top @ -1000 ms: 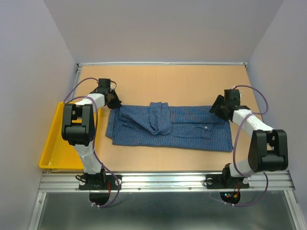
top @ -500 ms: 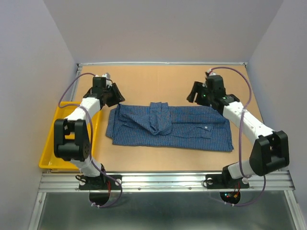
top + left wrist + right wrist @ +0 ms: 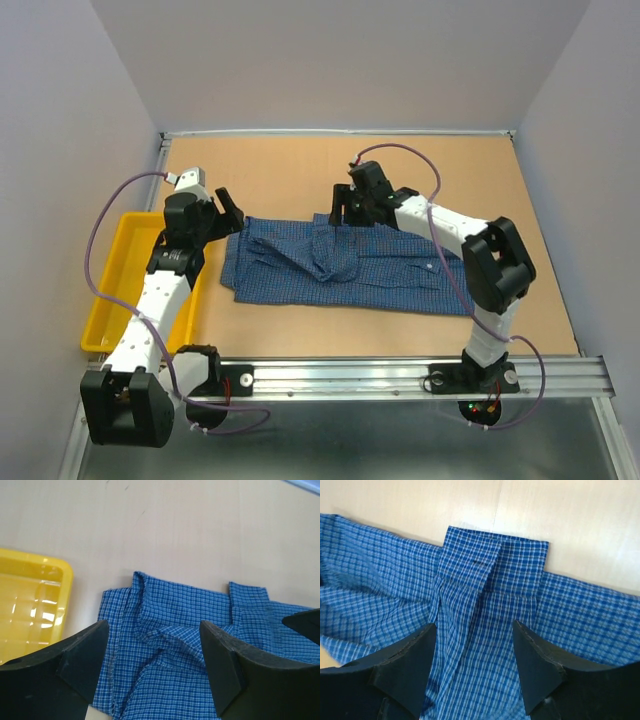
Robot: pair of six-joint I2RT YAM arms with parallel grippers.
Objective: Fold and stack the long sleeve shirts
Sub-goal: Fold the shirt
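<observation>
One long sleeve shirt [image 3: 400,270], blue and finely checked, lies folded into a long band across the middle of the table. A sleeve is folded over its middle, and the cuff [image 3: 495,555] points to the far edge. My left gripper [image 3: 227,206] hovers open well above the shirt's far left corner [image 3: 142,587], with nothing between its fingers [image 3: 82,655]. My right gripper [image 3: 342,208] is open above the sleeve cuff, its fingers [image 3: 537,665] straddling the cloth [image 3: 480,630] without holding it. In the left wrist view the left gripper [image 3: 152,652] looks down on rumpled cloth.
A yellow tray [image 3: 110,300] sits at the table's left edge beside the left arm, its corner [image 3: 30,605] close to the shirt's left end. Bare tabletop [image 3: 300,170] lies beyond the shirt. Grey walls enclose three sides.
The left gripper has opened at the shirt's left corner and lifted well clear. The right arm has swung left from the shirt's right end to the sleeve cuff at its middle.
</observation>
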